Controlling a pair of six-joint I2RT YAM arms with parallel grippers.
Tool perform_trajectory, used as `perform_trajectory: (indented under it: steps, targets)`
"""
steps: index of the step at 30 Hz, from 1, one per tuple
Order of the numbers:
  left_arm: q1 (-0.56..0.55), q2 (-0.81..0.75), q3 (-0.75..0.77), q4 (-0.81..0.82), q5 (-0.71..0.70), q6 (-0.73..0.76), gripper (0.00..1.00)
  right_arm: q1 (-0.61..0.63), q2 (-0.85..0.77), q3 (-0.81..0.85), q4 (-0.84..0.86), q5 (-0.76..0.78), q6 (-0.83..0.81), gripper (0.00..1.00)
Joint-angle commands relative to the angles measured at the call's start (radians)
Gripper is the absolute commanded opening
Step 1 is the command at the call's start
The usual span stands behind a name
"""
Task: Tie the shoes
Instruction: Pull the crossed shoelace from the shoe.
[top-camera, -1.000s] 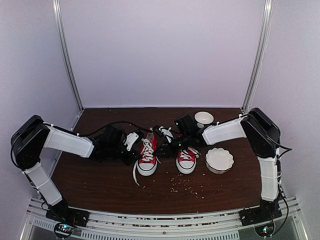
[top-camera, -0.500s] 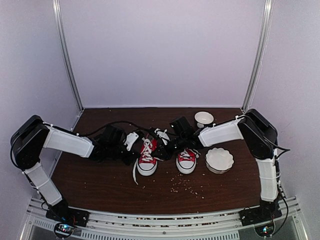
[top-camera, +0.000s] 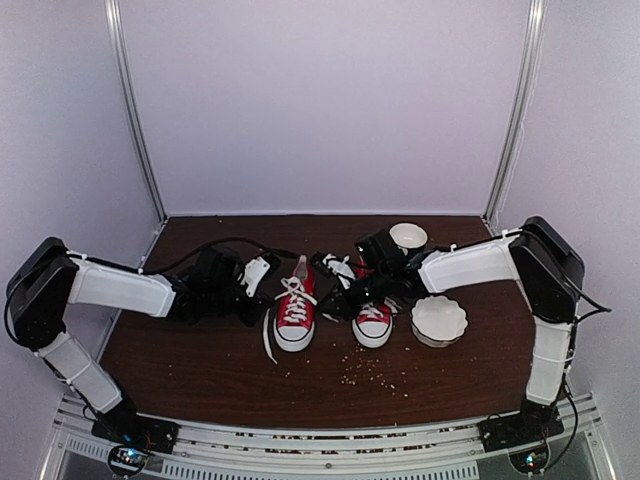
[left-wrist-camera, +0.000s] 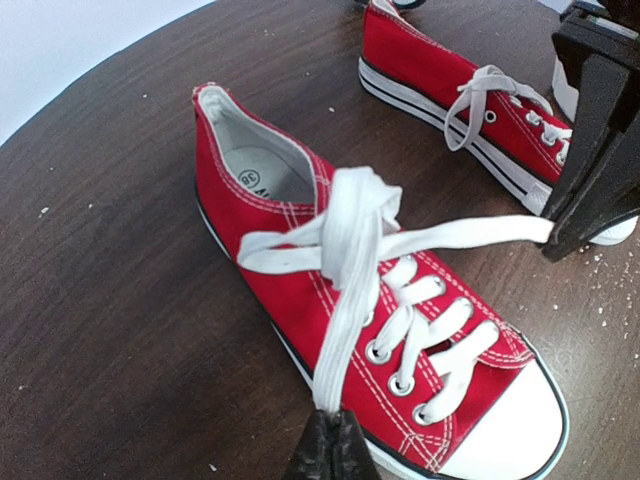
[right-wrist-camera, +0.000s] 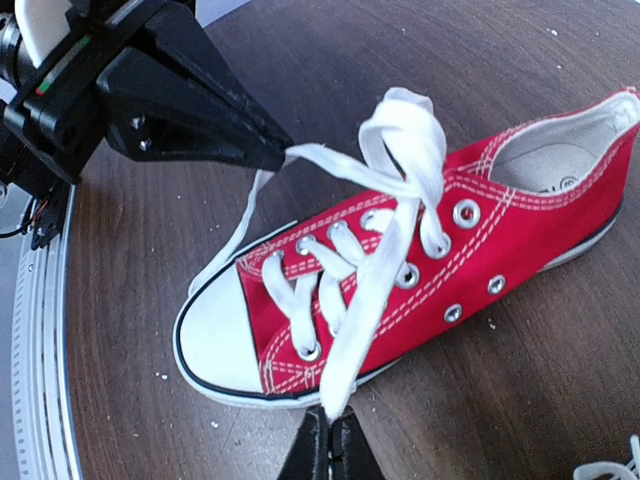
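Around: a small white bowl (top-camera: 408, 236) stands at the back; a scalloped white dish (top-camera: 439, 320) is just beside the right sneaker (top-camera: 373, 322).
In the way: the right arm crosses over the right sneaker's heel.
Left sneaker (top-camera: 295, 315): between both grippers.
Left gripper (left-wrist-camera: 330, 440): clamped on one end of the white lace (left-wrist-camera: 350, 270).
Right gripper (right-wrist-camera: 330, 432): clamped on the other end.
Surface: dark wooden table (top-camera: 200, 370) with pale crumbs (top-camera: 375, 372).
Room: plain white walls (top-camera: 320, 100).

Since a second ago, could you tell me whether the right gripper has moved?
Yes: seen from above, the right gripper has drawn slightly right, toward the small white bowl, shut on the lace.
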Motion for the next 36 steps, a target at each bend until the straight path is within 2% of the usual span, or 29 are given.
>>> perform_trajectory:
  steps: [1, 13, 23, 31, 36]
  targets:
    - [0.005, -0.042, -0.015, 0.035, -0.036, 0.021, 0.0, -0.016, -0.067, -0.072, -0.02, 0.056, 0.004, 0.0]
    - [0.005, -0.05, -0.015, 0.026, -0.048, 0.024, 0.0, -0.05, -0.202, -0.223, -0.022, 0.116, 0.038, 0.0]
    - [0.006, -0.047, -0.012, 0.022, -0.041, 0.026, 0.0, -0.049, -0.166, -0.182, 0.005, 0.062, 0.055, 0.0]
    - [0.006, -0.071, -0.012, -0.023, -0.171, 0.029, 0.0, -0.074, -0.223, -0.201, -0.042, 0.157, 0.053, 0.0]
    - [0.006, -0.082, -0.018, -0.021, -0.195, 0.026, 0.0, -0.119, -0.271, -0.261, -0.005, 0.194, 0.097, 0.0]
